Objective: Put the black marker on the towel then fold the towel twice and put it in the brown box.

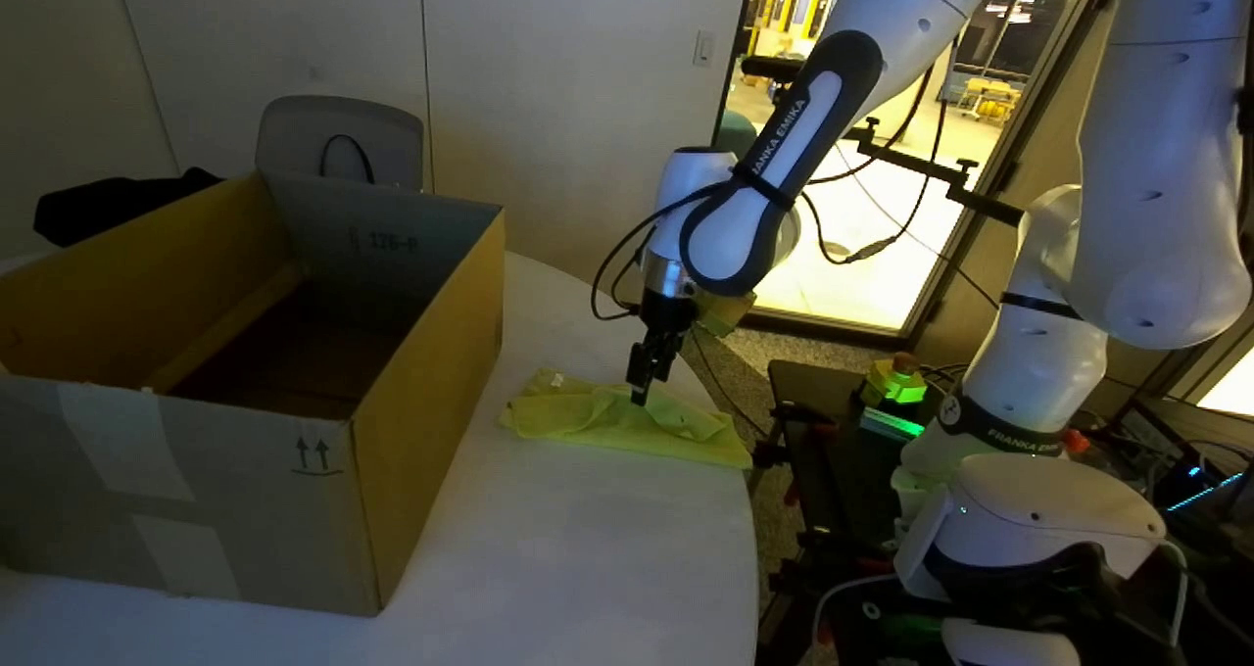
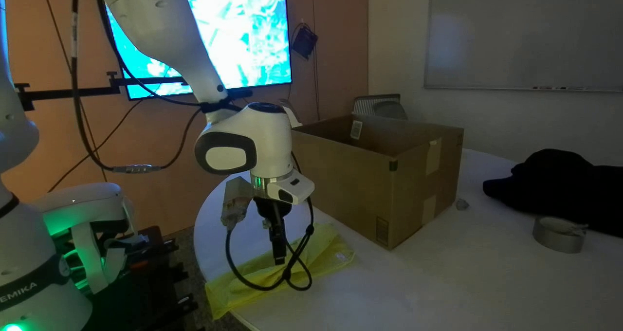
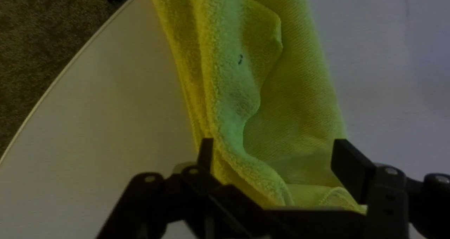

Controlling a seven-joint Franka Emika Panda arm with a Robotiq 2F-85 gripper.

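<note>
The fingers stood apart in the wrist view, one at each side of the towel; no hold on anything was seen. The gripper pointed down at the cloth; whether the tips touched it could not be told.

The towel lay as a long, rumpled strip, a loose fuzzy layer at left over a flatter one at right. In an exterior view its right end reached the edge of the white table.

Black marker: not visible in any view — possibly wrapped inside, unconfirmed. A small dark mark showed on the fuzzy layer; its nature was unclear.

In an exterior view the brown box stood upright and open to the left of the towel, near it but apart.

Progress, as judged: at least one fold appeared made; a second could not be confirmed, nor could the marker's placing. The towel lay outside the box, so that step was not done. Left to do — finish or tidy the folding, grip the towel, lift it over the right wall and lower it in.
</note>
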